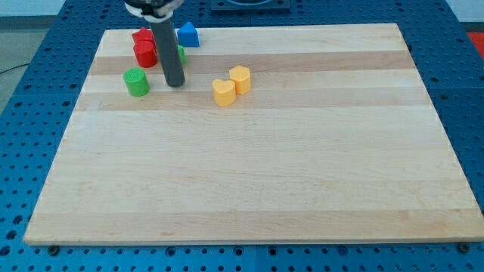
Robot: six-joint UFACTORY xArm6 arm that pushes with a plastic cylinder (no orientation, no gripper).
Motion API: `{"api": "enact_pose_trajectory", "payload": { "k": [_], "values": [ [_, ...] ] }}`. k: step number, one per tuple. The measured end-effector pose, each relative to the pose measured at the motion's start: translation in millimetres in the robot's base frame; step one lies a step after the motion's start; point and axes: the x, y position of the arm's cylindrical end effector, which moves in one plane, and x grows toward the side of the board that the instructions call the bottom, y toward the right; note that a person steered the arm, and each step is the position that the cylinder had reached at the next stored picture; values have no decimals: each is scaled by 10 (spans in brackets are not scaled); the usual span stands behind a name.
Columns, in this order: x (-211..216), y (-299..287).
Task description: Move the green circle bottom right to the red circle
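Green circle (137, 81): just left of the tip (175, 84), below red circle (144, 53); rod carries no gripper.

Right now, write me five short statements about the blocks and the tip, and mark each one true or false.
1. The tip is right of the green circle. True.
2. The two yellow blocks sit at the board's bottom edge. False: they lie in the upper half, right of the tip.
3. The blue block is near the top edge. True.
4. The red blocks are right of the yellow ones. False: they are at the upper left.
5. The green circle touches the yellow blocks. False: they are apart, with the tip between.
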Motion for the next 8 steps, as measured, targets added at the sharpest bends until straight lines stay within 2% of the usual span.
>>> {"api": "enact_pose_trajectory", "payload": {
  "k": [1, 2, 5, 7, 8],
  "values": [
    [433, -202],
    [466, -602],
    [-46, -720],
    [-67, -1198],
    [-211, -1199]
  ]
}}
